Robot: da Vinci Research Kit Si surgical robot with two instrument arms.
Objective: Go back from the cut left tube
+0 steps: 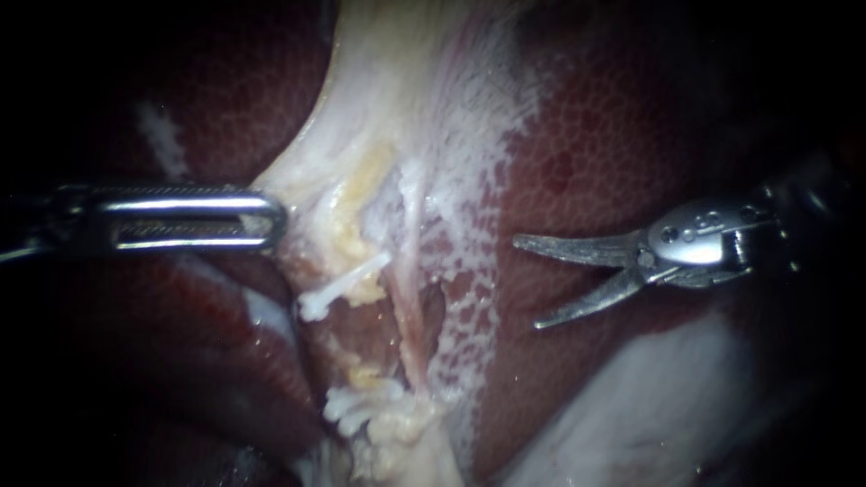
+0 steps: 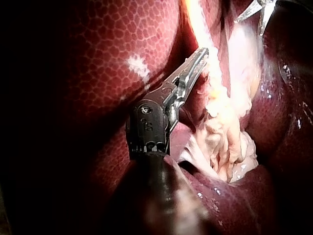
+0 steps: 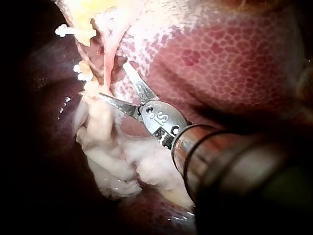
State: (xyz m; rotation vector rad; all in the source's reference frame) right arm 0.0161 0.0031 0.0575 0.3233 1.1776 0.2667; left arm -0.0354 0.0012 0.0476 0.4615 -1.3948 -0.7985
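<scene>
My right instrument [image 1: 528, 282] hangs over the liver [image 1: 622, 135] with its hand (2 curved blades) spread open and nothing between them. The cut left tube [image 1: 372, 271] lies on the far side of the dissected field from those blades. 1 stump juts out with a white clip [image 1: 325, 293] on it. The other sits lower, under a cluster of lower clips [image 1: 356, 406], and a bare gap separates the 2. Between that tube and the blades runs the right tube [image 1: 410, 298], a pink strand that looks whole. My left instrument [image 1: 275, 221] has its hand closed on the pale tissue [image 1: 311, 194] just beside the upper stump, holding the sheet taut.

The retreat looks well begun, since the endoscope shows the blades apart from both tubes. The right wrist view is less reassuring and puts the tips near the pink strand. The chief danger is the open blades: a sideways drift instead of a straight pull along the shaft could nick the right tube or score the liver. If the left hold slipped, the slackened tissue could sag toward the blades.
</scene>
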